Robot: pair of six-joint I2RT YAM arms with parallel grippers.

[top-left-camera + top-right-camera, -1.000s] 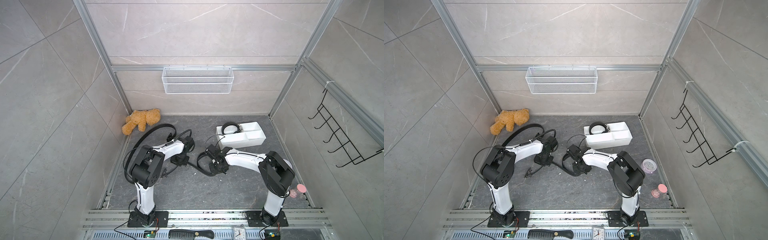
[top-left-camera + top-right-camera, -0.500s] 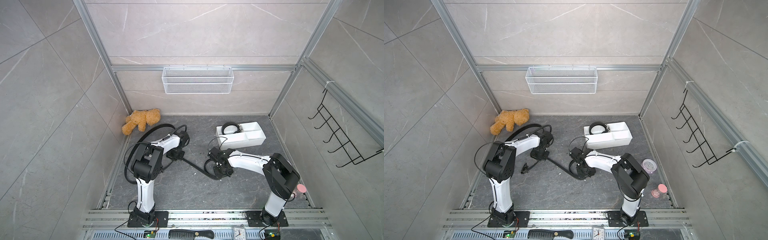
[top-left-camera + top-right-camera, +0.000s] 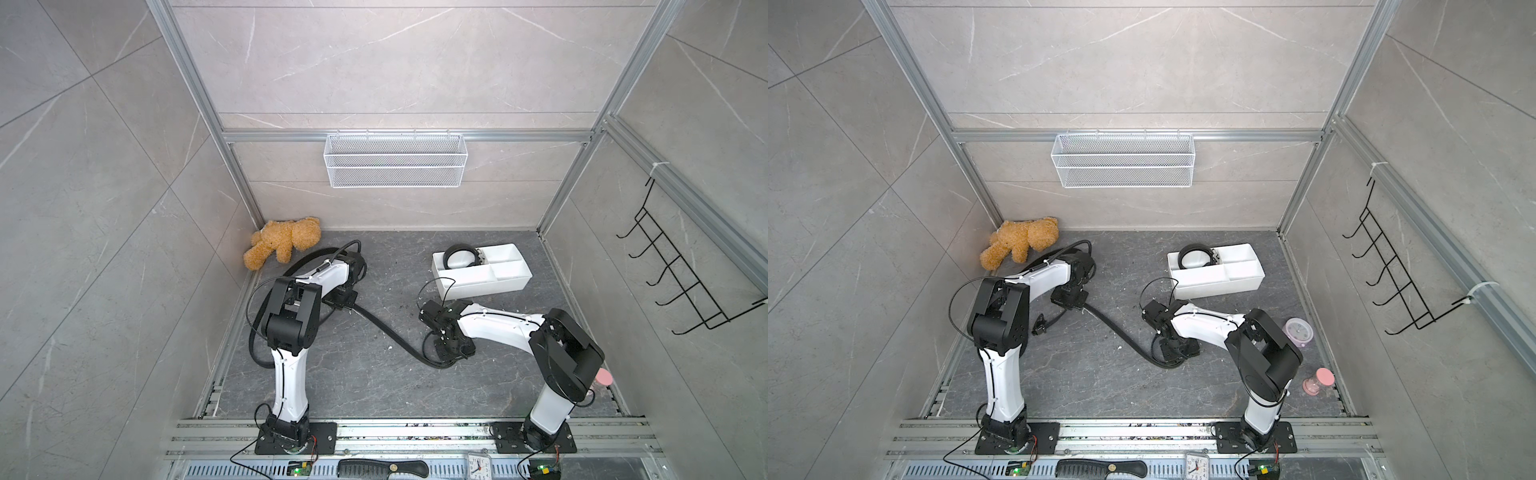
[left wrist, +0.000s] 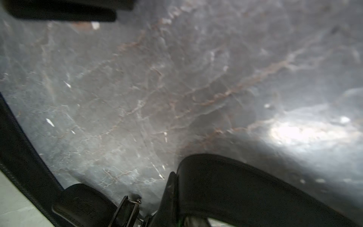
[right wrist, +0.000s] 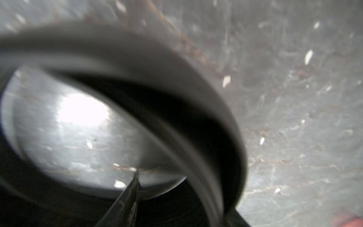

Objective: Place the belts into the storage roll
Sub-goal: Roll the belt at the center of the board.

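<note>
One black belt (image 3: 386, 332) lies stretched across the dark floor between my arms. My left gripper (image 3: 343, 300) is shut on its far end, where the strap (image 4: 235, 186) shows at the edge of the left wrist view. The other end curls into a loop (image 5: 176, 78) at my right gripper (image 3: 446, 353). That gripper is open, with one finger (image 5: 129, 194) inside the loop. A second belt (image 3: 459, 248) sits coiled in a far corner compartment of the white storage roll (image 3: 511, 282). Another black strap (image 3: 307, 257) arcs behind my left arm.
A brown teddy bear (image 3: 282, 243) lies in the far left corner. A white wire basket (image 3: 395, 166) hangs on the back wall and a black hook rack (image 3: 681, 282) on the right wall. A pink clock (image 3: 1298, 332) and pink hourglass (image 3: 1318, 380) stand behind my right arm.
The left gripper has pulled back to the left, drawing the belt out straight. The right gripper has moved nearer the front with the loop, and its jaws have widened.
</note>
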